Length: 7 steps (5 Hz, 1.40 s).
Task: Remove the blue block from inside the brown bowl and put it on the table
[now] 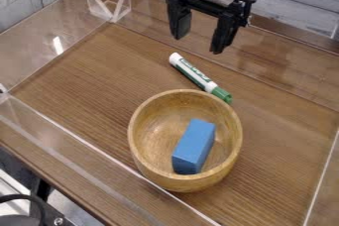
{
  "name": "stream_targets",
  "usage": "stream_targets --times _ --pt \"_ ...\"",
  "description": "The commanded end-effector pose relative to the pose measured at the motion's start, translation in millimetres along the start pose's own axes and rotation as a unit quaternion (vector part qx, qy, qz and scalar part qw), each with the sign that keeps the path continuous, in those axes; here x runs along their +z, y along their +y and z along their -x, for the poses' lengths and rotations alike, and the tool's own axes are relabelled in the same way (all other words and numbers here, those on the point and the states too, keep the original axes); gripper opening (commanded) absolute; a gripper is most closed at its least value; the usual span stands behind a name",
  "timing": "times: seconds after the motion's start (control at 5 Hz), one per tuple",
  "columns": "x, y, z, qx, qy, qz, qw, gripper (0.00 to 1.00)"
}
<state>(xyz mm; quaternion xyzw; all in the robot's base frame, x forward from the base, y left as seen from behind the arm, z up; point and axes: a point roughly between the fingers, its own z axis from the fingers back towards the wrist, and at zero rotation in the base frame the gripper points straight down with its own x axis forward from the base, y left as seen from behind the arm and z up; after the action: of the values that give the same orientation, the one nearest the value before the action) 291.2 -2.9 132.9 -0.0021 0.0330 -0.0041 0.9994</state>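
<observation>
A round light-brown wooden bowl [143, 124] sits on a brown wood-grain table [77, 88] with clear walls along its edges. Inside, toward one side of the bowl, lies a bright-blue rectangular block [195, 147]. A white-and-green marker [201, 78] lies just beyond the rim. Above the far part of the table hangs a black claw [201, 34], its two fingers apart, with what seems to be nothing between them.

matte black two-pronged hand [201, 34] with angular, blocky dark parts and black cabling above
</observation>
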Motion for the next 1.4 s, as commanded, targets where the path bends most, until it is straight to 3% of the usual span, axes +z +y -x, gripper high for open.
stream_targets --times 0.0,0.2,0.4,1.2 --pt "-5.7 -6 8.8 0.003 0.004 0.002 1.0 1.0" --pt "-13.5 -19 27.4 0.008 -0.002 0.009 0.9999 1.0" --pt "-11.3 -31 42.4 0.012 -0.017 0.013 0.9997 1.0" --pt "-25.0 -46 58.3 0.008 -0.021 0.019 0.9996 1.0"
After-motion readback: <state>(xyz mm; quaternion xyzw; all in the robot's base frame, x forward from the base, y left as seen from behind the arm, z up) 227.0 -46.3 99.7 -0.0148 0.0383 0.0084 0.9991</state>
